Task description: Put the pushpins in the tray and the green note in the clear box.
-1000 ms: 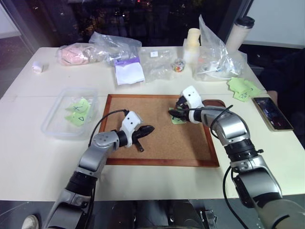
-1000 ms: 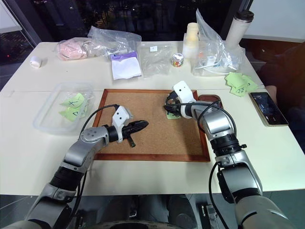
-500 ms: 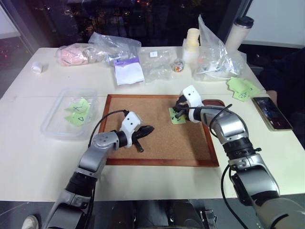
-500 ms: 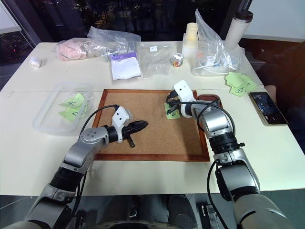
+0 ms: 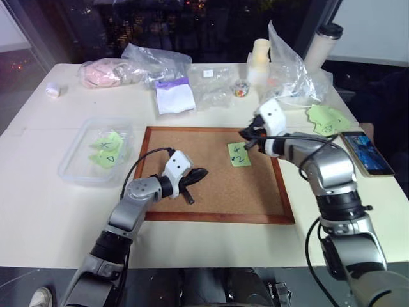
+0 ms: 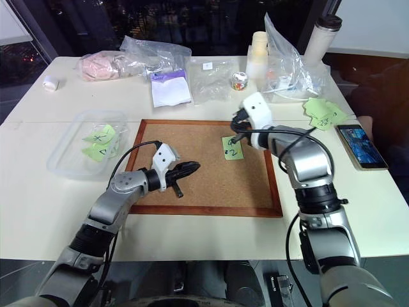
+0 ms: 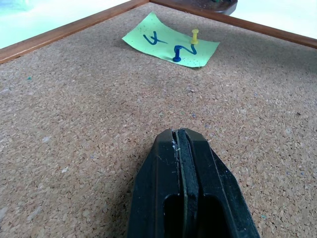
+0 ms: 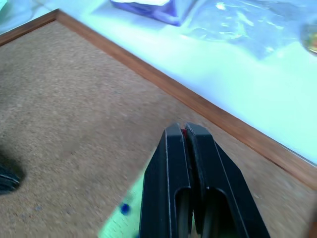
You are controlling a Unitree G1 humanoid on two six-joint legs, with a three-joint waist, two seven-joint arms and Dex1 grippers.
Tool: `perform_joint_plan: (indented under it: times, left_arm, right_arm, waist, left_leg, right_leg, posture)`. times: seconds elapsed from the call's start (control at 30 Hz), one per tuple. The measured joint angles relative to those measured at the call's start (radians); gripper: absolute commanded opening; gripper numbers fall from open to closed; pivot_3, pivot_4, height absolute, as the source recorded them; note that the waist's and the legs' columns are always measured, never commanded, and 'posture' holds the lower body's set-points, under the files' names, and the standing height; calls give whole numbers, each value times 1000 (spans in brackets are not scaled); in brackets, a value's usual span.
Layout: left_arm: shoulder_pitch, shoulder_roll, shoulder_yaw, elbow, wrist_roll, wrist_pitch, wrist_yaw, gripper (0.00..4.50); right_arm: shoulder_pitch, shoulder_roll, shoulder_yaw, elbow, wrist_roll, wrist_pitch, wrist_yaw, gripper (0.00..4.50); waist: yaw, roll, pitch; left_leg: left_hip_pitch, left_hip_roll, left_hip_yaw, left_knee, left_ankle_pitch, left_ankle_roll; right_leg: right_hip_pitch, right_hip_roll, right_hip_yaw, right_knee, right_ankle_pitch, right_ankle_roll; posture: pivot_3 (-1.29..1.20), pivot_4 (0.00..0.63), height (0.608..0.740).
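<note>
The cork board is carrying the green note near its far right corner, with the clear box sitting well apart, off the board's left side. The tray is lying largely hidden past that corner. A yellow pushpin and a blue pushpin are standing in the note. The right gripper, jaws together on an unidentifiable red speck, is hovering nearer to the note than the left gripper, whose jaws are also pressed together.

green note on the cork board: handwritten "4" above "2", dark ink; legible in the left wrist view too. Two green notes in the clear box: one marked with an "X", one with a triangle. Heap of green notes near the smartphone has some writing on it, too small to read.
</note>
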Motion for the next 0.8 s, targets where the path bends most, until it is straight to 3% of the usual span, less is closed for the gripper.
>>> perform_joint_plan:
  times: [0.2,0.5,0.6,0.8]
  left_arm:
    - [3,4,3,1,1,0,-4,0]
    - [2,3,2,1,7,-6,-16,0]
    - [3,6,3,-1,8,-6,-17,0]
    - [4,9,3,-4,8,-4,-17,0]
  right_arm:
    - [41,-89,-127,99,-3,-16,-33,12]
    - [58,-95,-142,270,-2,-102,-32,12]
    - [58,-95,-145,298,-2,-115,-30,799]
    - [58,-95,-146,304,-1,-127,-23,3752]
  waist:
    - [-2,2,-1]
    - [-2,2,-1]
    - [-2,2,-1]
    - [-3,2,-1]
  left_leg:
    - [1,0,0,0,0,0]
    - [1,0,1,0,0,0]
    - [1,0,1,0,0,0]
    - [1,0,1,0,0,0]
  right_leg:
    - [1,1,0,0,0,0]
    - [1,1,1,0,0,0]
    - [1,1,1,0,0,0]
    - [1,1,1,0,0,0]
  posture:
    - [0,150,740]
    - [0,150,740]
    - [0,150,740]
    - [0,150,740]
